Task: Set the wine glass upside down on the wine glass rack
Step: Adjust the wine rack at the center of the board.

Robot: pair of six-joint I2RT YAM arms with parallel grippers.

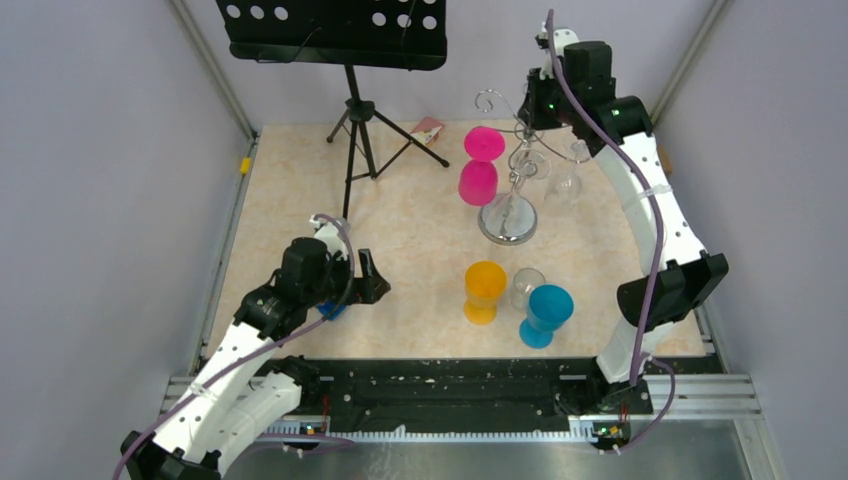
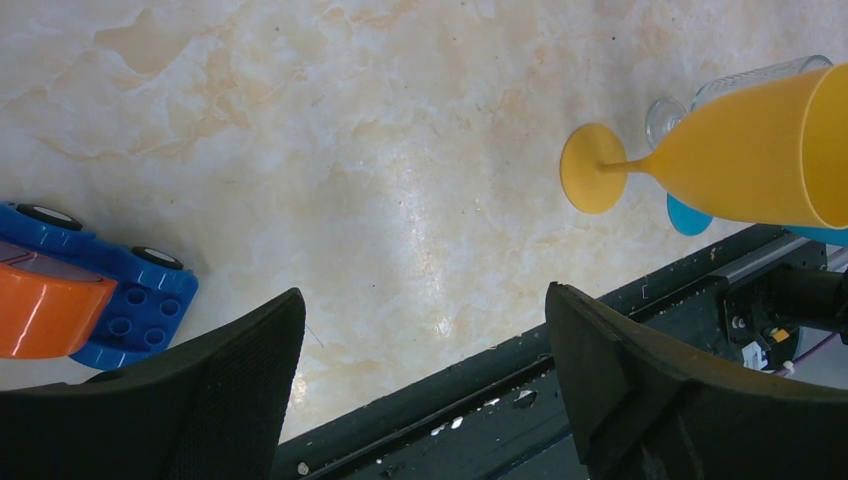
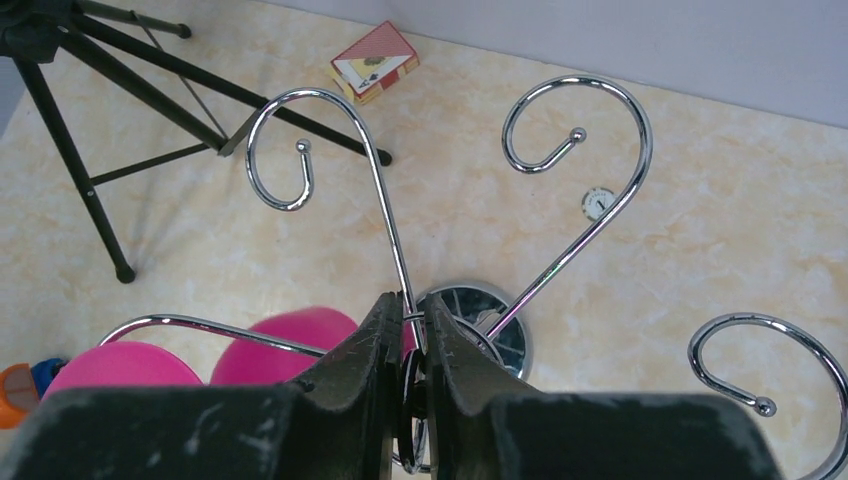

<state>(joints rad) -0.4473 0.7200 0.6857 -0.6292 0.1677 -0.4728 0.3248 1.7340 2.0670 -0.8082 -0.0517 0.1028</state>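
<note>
Wine glass rack (image 1: 508, 224) rod is what right gripper (image 3: 413, 306) pinches; left gripper (image 2: 422, 300) gapes empty.

no readable writing in any view

the small red and white card box (image 3: 375, 62), lying on the pale marbled tabletop (image 3: 720, 160) near the feet of the black tripod stand (image 3: 90, 180), has a printed panel on its top face, but the marks are too small to make out. the little round white disc (image 3: 598, 203) on the same tabletop shows a dark mark at its centre, equally unreadable.
</note>
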